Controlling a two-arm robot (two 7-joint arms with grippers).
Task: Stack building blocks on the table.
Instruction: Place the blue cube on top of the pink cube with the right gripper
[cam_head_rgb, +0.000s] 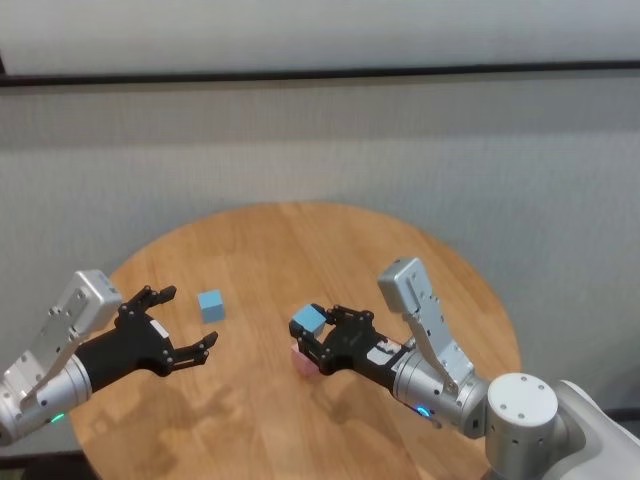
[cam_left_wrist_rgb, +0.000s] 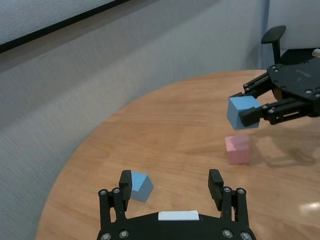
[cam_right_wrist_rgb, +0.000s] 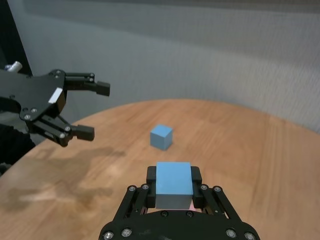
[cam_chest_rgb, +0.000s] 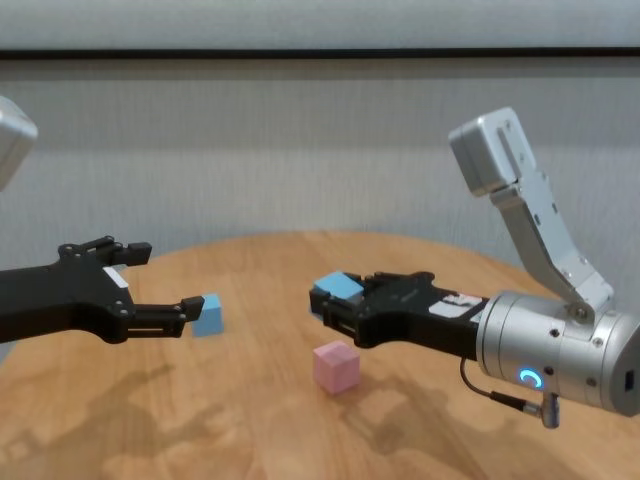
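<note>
Above the pink cube: the right gripper (cam_chest_rgb: 328, 300) pinches a light blue cube (cam_chest_rgb: 339, 287), held clear of the pink cube (cam_chest_rgb: 336, 367) on the round wooden table (cam_chest_rgb: 420, 260).
Left gripper (cam_head_rgb: 180, 325): fingers spread, holding nothing, hovering near the second blue cube (cam_head_rgb: 211, 305), which rests on the wood.
Risk, offset: released off-centre, the carried cube could tip off the pink one.
Risk, knock: descending too low could shove the pink cube sideways.
Risk, crowding: both arms work close together; a reach could collide.
</note>
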